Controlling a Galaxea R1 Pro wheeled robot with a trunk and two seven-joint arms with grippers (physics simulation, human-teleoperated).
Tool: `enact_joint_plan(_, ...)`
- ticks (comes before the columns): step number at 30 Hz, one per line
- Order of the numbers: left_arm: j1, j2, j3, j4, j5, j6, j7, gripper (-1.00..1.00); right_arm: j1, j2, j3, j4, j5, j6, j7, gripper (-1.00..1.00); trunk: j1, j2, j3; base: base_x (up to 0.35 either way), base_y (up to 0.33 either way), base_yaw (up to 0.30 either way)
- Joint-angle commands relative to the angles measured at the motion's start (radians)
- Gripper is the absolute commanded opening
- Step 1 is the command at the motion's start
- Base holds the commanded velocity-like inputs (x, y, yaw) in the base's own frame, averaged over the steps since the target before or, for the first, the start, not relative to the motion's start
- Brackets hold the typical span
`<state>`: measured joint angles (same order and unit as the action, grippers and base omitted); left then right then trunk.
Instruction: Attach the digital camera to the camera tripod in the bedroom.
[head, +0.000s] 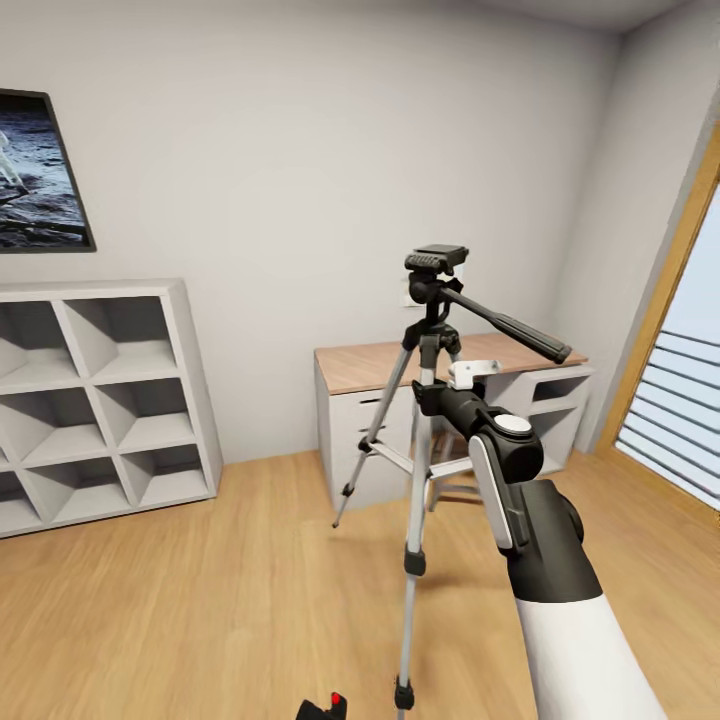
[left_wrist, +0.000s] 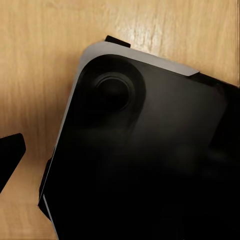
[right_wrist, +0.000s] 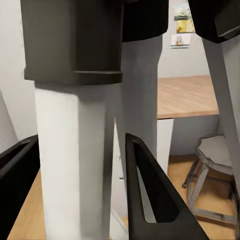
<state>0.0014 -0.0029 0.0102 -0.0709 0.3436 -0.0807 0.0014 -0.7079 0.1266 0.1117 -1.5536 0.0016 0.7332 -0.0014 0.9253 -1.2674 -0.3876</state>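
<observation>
The right gripper (right_wrist: 75, 195) has its jaws set around one silver-white leg of the camera tripod (head: 421, 440), a finger (right_wrist: 150, 195) on each side, touching or nearly so. The tripod stands on the wood plank floor (head: 200, 590) before the front edge of the wood-topped desk (head: 370, 365), its pan handle (head: 510, 330) slanting over it. The left gripper's jaw state cannot be told. The digital camera (head: 325, 708) peeks in at the head view's bottom edge, red dot up. A white cube shelf (head: 100, 400) stands against the wall.
</observation>
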Motion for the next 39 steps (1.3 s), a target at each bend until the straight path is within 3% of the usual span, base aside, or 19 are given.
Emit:
enact_joint_plan(1,0.0,0.0,0.001,-0.001,0.005,-0.002,0.0,1.0,-0.001,0.0,-0.001,-0.001,0.001,0.005,0.0,-1.0,0.0,-0.001,-0.001,0.0,-0.279,0.0)
enact_joint_plan(39,0.0,-0.001,0.0,0.0,0.005,-0.002,0.0,1.0,-0.001,-0.001,-0.007,0.005,0.016,0.003,-0.002,-1.0,0.0,-0.001,-0.001,0.0,-0.28,0.0)
